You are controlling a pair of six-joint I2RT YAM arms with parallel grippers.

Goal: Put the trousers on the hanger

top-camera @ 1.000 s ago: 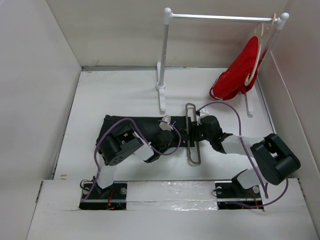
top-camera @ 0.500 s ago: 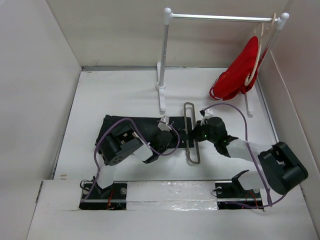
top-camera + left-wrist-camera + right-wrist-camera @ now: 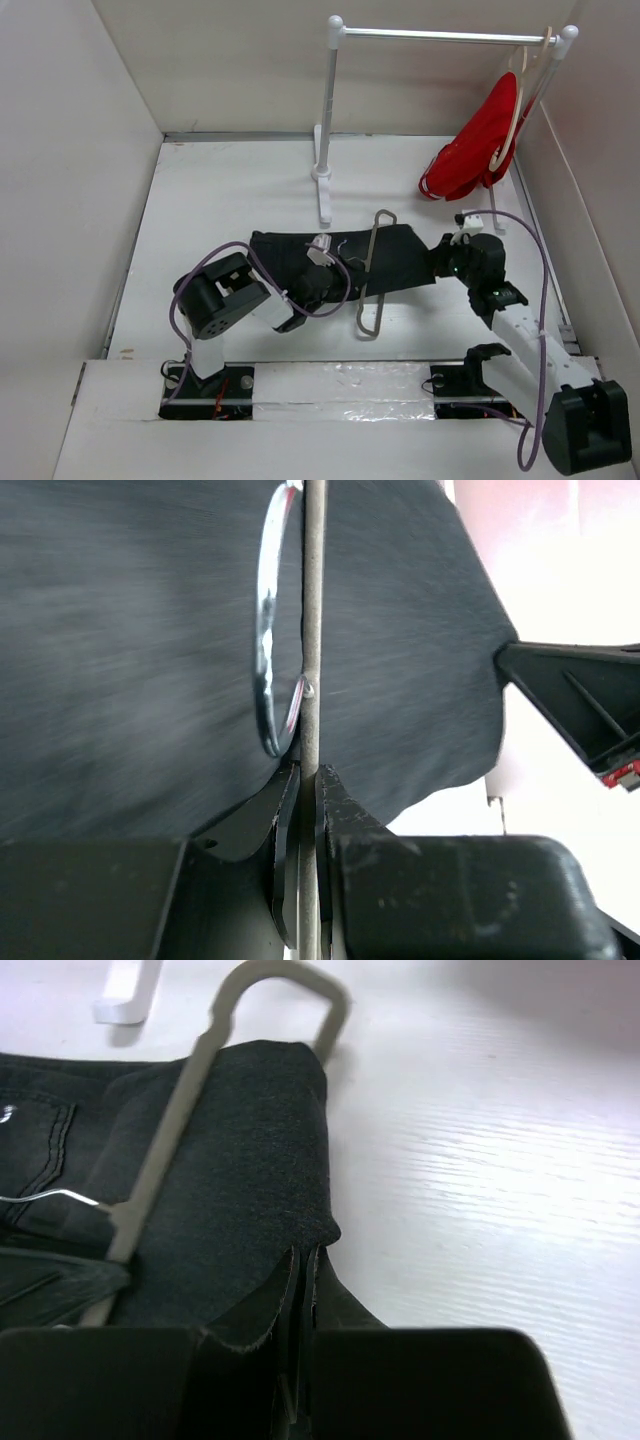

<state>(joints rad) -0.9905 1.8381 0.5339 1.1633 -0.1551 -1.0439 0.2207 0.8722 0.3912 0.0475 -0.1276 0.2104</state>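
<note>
The black trousers [image 3: 385,262] lie across the middle of the table, threaded through the pale grey hanger [image 3: 372,272], whose frame runs from back to front. My left gripper [image 3: 325,270] is shut on the hanger's thin bar [image 3: 312,650]; its metal hook [image 3: 270,630] curves over the black cloth [image 3: 130,650]. My right gripper [image 3: 445,262] is shut on the right end of the trousers [image 3: 240,1190], the cloth edge pinched between its jaws. The hanger's rounded end [image 3: 290,990] shows beyond the cloth in the right wrist view.
A white rail stand [image 3: 328,120] stands at the back right. A red garment [image 3: 475,145] on a beige hanger hangs from the rail's right end. White walls close in the left, back and right sides.
My right gripper has pulled the trousers' end to the right through the hanger. The hanger has tilted and shifted slightly. My left arm has barely moved while holding the hanger.
</note>
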